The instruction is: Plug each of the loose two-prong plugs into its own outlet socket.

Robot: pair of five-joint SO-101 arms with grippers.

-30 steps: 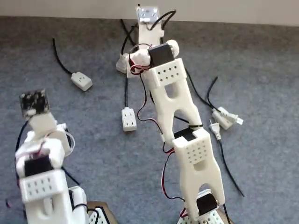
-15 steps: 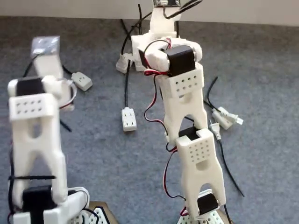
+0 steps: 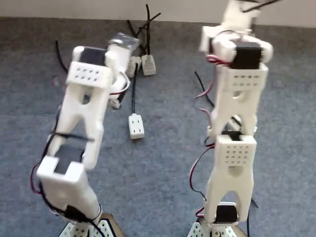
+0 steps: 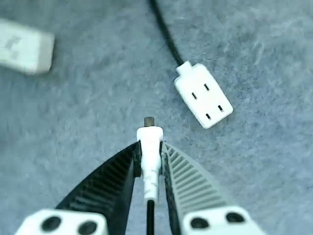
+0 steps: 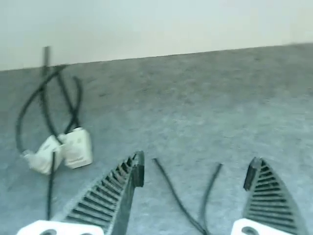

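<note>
**Step in hand (our reading):** 1 plug grasped, not yet seated.

- L gripper (image 4: pixel 150 149): clenched on white 2-prong plug (image 4: pixel 149 137). Prong end points fwd past the tips; cord runs back betw. the jaws.
- Outlet socket (image 4: pixel 204 101): flat on the table (image 4: pixel 73 107), just ahead of L gripper and off to 1 side, not in line w/ the prongs. We see 4 slots, all empty.
- Next move, we reckon: bring plug over socket, turn prongs to match 1 slot pair, press straight in.
- R gripper (image 5: pixel 195 169): released, jaws wide, nothing held. Black cords (image 5: pixel 183 205) lie on the table ahead.
- 2 white cord ends (image 5: pixel 66 149): well off to R gripper's side, touching. Mated or not, we cannot tell.
</note>
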